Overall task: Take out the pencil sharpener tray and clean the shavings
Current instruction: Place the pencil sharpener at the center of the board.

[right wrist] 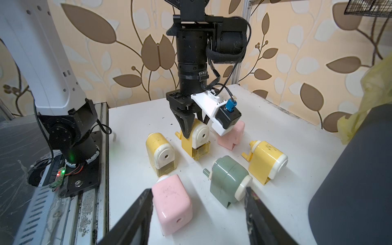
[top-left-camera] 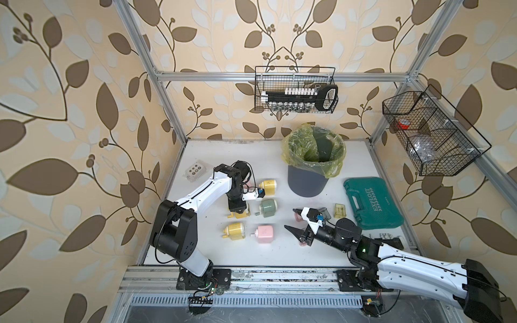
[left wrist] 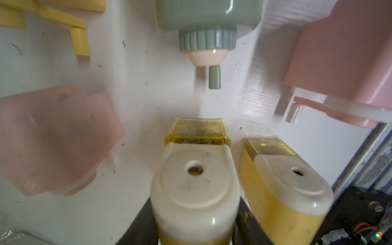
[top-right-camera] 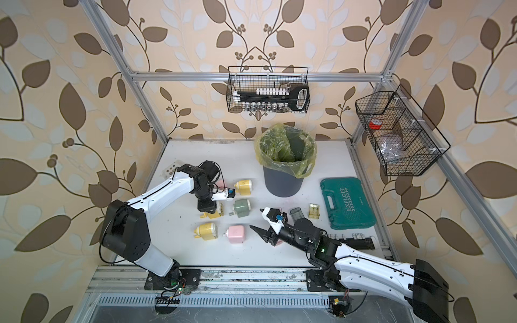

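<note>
My left gripper [left wrist: 195, 224] is shut on a yellow pencil sharpener [left wrist: 195, 191] with a cream face, which stands on the white table. Its amber see-through tray [left wrist: 197, 127] sits in its base, with speckled brown shavings [left wrist: 199, 141] inside. In the right wrist view the same sharpener [right wrist: 198, 135] stands under the left gripper [right wrist: 191, 127], tray [right wrist: 200, 151] at the bottom. In both top views the left gripper [top-left-camera: 237, 211] [top-right-camera: 211, 212] points straight down. My right gripper [top-left-camera: 293, 222] [right wrist: 197, 191] hovers open and empty, right of a pink sharpener [top-left-camera: 264, 233].
Around the held one lie further sharpeners: yellow [top-left-camera: 268, 187], green [top-left-camera: 267, 207], yellow [top-left-camera: 235, 230], and a pink one [right wrist: 231, 133] behind. A grey bin with a yellow bag [top-left-camera: 310, 165] stands at the back. Two loose trays [top-left-camera: 339, 209] lie beside a green tool case [top-left-camera: 373, 204].
</note>
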### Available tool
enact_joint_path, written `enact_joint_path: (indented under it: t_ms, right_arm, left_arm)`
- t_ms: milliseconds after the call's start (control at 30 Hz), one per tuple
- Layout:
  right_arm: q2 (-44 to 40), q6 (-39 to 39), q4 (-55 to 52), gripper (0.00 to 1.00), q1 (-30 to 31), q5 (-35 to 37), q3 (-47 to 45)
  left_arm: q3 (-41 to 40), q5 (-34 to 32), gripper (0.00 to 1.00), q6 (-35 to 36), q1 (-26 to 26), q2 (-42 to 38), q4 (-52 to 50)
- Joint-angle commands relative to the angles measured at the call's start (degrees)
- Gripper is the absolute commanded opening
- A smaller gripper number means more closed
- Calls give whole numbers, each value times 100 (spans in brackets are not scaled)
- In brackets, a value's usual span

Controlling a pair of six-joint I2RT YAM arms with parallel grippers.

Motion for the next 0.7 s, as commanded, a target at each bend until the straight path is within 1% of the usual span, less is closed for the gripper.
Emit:
enact_joint_path:
  t_ms: [0,67,133,200,300,467,500,567,667]
  right_arm:
    - [-99,75,-93,65,13,80,37]
    - [-109,88,-116,65,12,76,40]
    - [-109,102,-146,65,12,72,48]
    - [-109,101,-187,64,11,79,66]
    - [-116,110,-230,64,18,76,88]
    - [-126,120,-281,64,21,78,109]
    - [-135,128,-298,64,21,75,118]
    - [-168,128,-333,64,21,77,125]
    - [-221,128,-375,64,17,83,121]
  left_arm:
    - [-11,-178,0,-101,58,42,198]
    - [-37,-172,1,-123,58,90,251]
    - [-74,-169,12,-154,58,118,334]
    - [-88,-125,15,-166,58,143,348]
    - [-152,-125,25,-177,41,146,412]
    - [-192,-117,36,-194,-43,249,436]
    - [-189,-111,40,-206,-54,275,440]
    - [-188,-111,50,-234,-82,326,434]
    - [-158,-46,54,-247,-133,354,395]
